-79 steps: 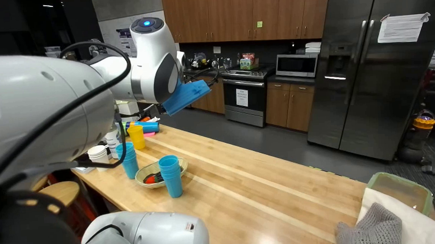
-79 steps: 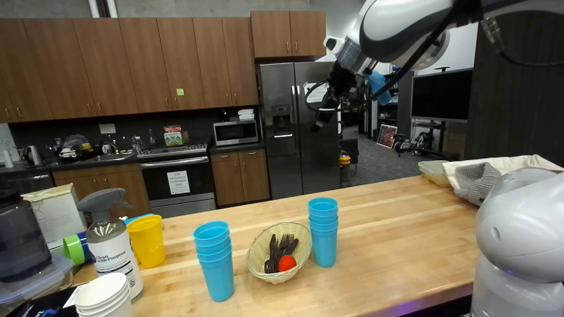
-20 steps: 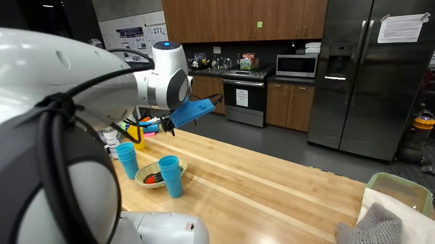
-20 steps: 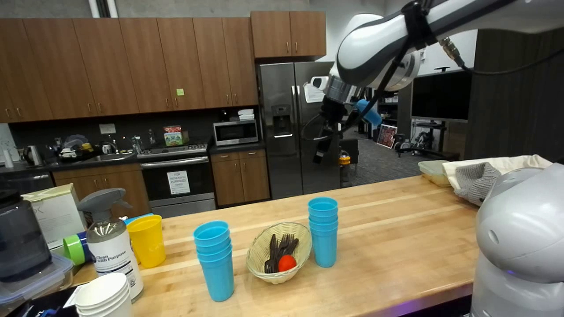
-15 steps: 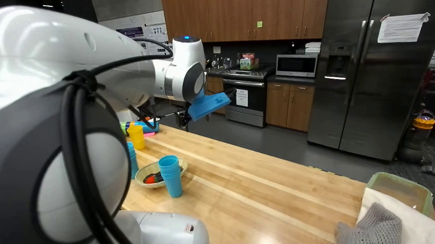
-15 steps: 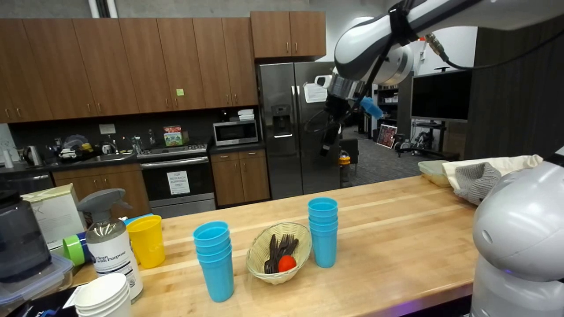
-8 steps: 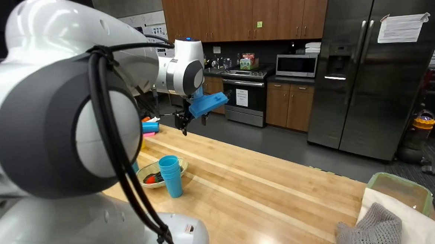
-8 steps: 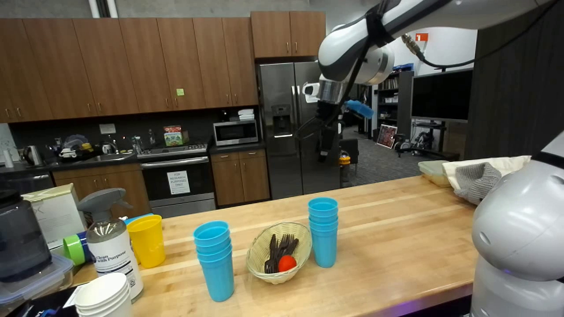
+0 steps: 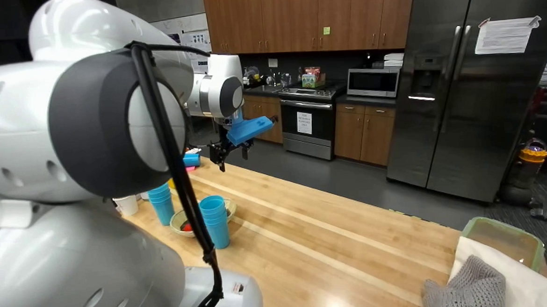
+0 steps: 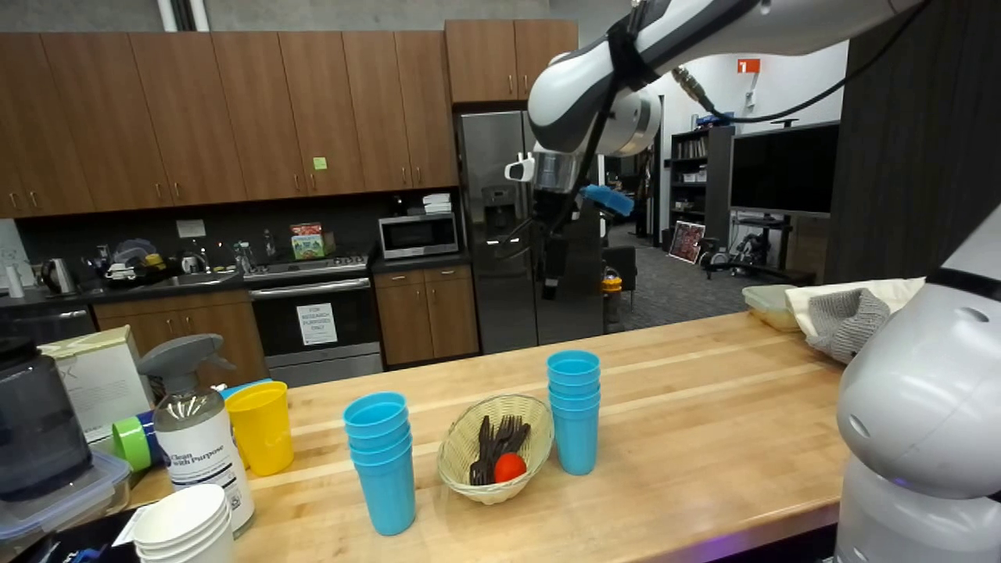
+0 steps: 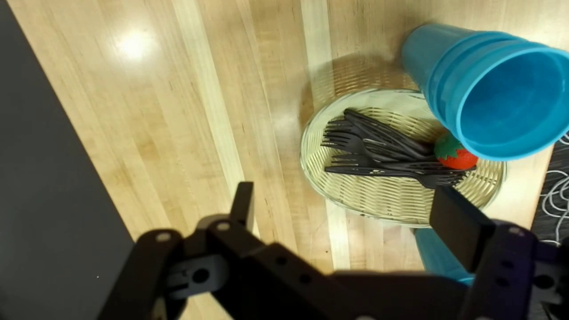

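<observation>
One glossy wooden counter [image 9: 330, 249] bearing woven basket [image 11: 378, 195]; stove [image 9: 322, 123], dark fridge [image 9: 444, 107] beyond; tool [image 11: 344, 202] spread wide, holding nothing.

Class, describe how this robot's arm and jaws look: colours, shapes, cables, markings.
White, rounded arm with dark grey joint bands; black cables strapped along it; a blue slab above black, angular jaws; a small, unreadable label low down.

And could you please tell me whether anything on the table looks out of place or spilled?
Mildly odd: what looks like a red strawberry lies with black plastic forks in the wicker basket, where everything else visible is cutlery. A gray knitted cloth also lies crumpled against white fabric. I see no spill.
</observation>
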{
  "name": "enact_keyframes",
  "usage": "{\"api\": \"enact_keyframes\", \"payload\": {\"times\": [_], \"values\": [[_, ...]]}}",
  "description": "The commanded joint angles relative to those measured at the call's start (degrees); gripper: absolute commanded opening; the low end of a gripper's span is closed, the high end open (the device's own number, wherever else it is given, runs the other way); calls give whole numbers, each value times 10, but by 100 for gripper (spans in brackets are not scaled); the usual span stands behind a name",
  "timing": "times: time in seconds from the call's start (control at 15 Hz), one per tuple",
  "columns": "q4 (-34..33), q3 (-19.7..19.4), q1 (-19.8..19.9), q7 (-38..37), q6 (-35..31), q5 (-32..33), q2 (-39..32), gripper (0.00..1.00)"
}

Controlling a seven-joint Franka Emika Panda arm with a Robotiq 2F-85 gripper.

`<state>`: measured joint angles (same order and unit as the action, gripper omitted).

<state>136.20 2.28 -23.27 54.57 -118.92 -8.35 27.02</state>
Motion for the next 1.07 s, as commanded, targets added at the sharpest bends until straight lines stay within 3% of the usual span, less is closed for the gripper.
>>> {"api": "enact_keyframes", "payload": {"times": [0.0, 0.47, 1.0], "values": [[-51, 28, 10, -12, 14, -1, -43, 100], [-136, 85, 11, -30, 12, 16, -128, 100], [-186, 103, 30, -44, 11, 15, -214, 100]]}}
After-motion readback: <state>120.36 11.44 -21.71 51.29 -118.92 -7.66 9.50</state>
